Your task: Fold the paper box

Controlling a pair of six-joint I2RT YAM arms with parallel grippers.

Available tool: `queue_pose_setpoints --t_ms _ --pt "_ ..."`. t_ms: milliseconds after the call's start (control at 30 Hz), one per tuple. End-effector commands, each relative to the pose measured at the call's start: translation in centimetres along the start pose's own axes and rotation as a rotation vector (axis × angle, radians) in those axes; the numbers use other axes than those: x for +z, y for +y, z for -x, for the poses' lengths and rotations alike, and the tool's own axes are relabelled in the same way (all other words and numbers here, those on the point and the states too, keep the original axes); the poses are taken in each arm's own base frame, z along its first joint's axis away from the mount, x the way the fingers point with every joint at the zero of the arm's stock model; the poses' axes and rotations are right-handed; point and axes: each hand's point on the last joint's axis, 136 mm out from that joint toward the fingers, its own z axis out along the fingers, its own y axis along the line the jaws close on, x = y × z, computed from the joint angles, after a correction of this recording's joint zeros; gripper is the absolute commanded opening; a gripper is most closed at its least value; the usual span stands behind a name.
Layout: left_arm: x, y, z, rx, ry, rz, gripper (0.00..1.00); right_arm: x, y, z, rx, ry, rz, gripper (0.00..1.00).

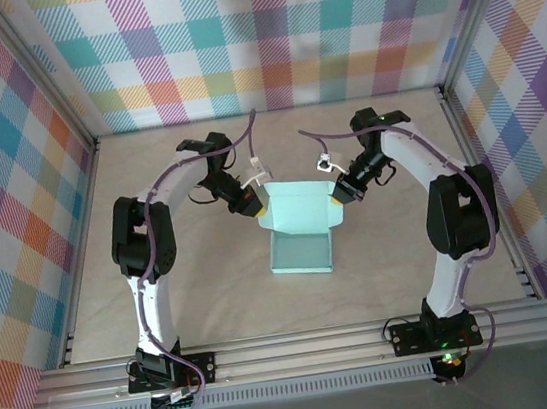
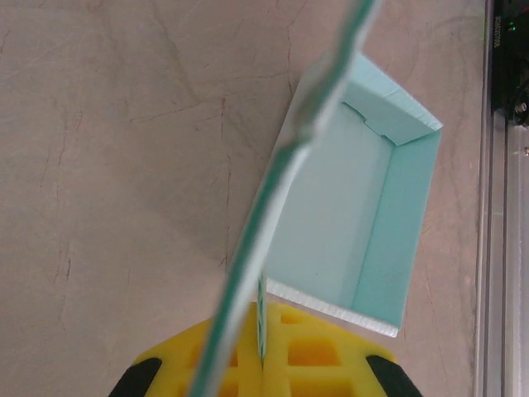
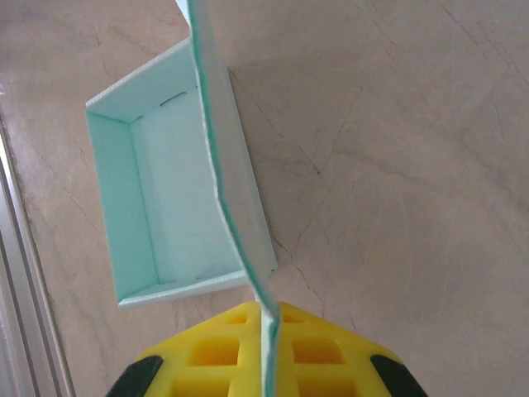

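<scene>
paper box point(image 1: 300, 249): one, half-folded | left end effector point(image 1: 261, 205): pinching its flap | right end effector point(image 1: 337, 194): pinching its flap

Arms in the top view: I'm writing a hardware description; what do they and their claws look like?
The left arm and right arm match: white links, black joints and bases, a purple cable along each. The left claw and right claw have yellow gridded pads.

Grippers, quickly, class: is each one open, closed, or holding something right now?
Left gripper: closed, pinching the raised flap of the paper box.
Right gripper: closed, pinching the same flap's other end.
</scene>
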Motion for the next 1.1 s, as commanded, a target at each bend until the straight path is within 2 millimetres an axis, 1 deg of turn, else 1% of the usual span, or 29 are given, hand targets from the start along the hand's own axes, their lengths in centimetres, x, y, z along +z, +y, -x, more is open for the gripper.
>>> queue_pose_setpoints --t_ms 0,33,67,167,300,333,433,600,767,967,1067 --pt "-0.4 0.0 0.3 0.008 -0.024 -0.015 0.0 -0.3 0.6 0.6 -0.019 -0.02 0.036 0.0" --pt "-0.4 0.0 0.4 0.009 -0.027 -0.012 0.01 -0.4 0.5 0.6 -0.024 -0.021 0.025 0.0" --pt "-0.5 0.0 0.5 0.01 -0.03 -0.011 0.04 -0.4 0.3 0.6 -0.027 -0.021 0.013 0.0" --pt "-0.7 0.0 0.8 0.013 -0.044 0.001 0.24 -0.7 0.1 0.8 -0.05 -0.026 -0.026 0.0" --pt "-1.2 -0.3 1.6 0.026 -0.082 0.009 0.29 -0.9 0.5 1.1 -0.075 -0.038 -0.039 0.0" --pt "-1.3 -0.3 1.8 0.026 -0.087 0.01 0.39 -1.0 0.6 1.1 -0.078 -0.041 -0.039 0.0" --pt "-1.6 -0.4 2.2 0.024 -0.077 0.007 0.39 -1.0 1.0 1.2 -0.082 -0.042 -0.032 0.0" --pt "-1.9 -0.9 2.4 0.033 -0.065 -0.005 0.31 -0.8 1.1 1.1 -0.08 -0.039 -0.022 0.0" --pt "-2.2 -1.2 2.5 0.041 -0.065 0.001 0.29 -0.7 1.0 1.0 -0.075 -0.034 -0.015 0.0" --pt "-2.1 -1.1 2.2 0.03 -0.051 0.005 0.2 -0.7 1.1 1.1 -0.073 -0.035 -0.013 0.0" --pt "-2.2 -1.1 2.4 0.033 -0.056 0.008 0.2 -0.6 1.1 0.9 -0.069 -0.03 -0.009 0.0"
